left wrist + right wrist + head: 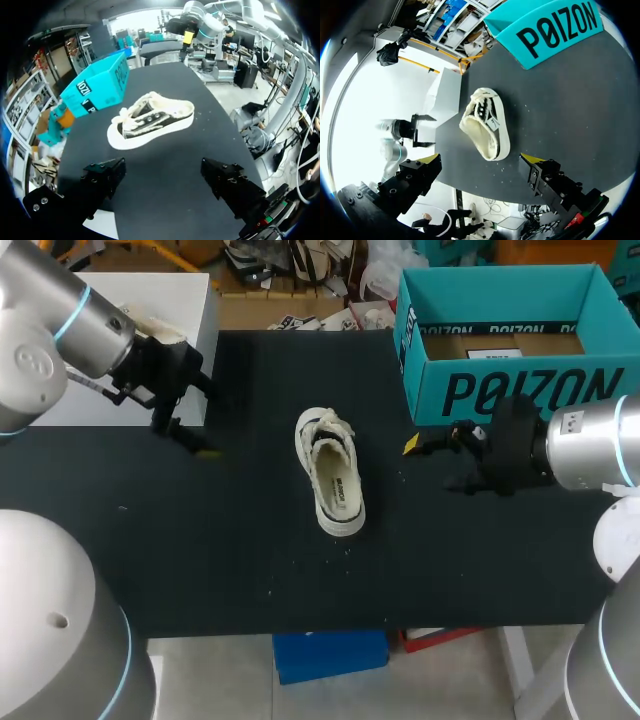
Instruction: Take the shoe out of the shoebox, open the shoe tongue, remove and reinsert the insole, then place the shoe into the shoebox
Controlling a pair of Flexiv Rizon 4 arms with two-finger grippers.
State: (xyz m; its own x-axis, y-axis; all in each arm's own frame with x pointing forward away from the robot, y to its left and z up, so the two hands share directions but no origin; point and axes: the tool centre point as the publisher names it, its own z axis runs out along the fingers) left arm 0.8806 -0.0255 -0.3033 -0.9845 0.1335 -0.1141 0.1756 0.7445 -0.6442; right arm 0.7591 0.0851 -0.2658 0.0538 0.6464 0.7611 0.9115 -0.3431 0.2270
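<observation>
The left gripper (162, 176) hangs open and empty over the table's (230, 560) left side. The right gripper (480, 168) is open and empty too, high over the right side just in front of the teal shoebox (520, 390). The shoe (330, 472) lies out of the box on the middle of the black table between the two grippers and touched by neither, its opening facing up and its laced end toward the far edge, while the shoebox stands open at the far right corner.
</observation>
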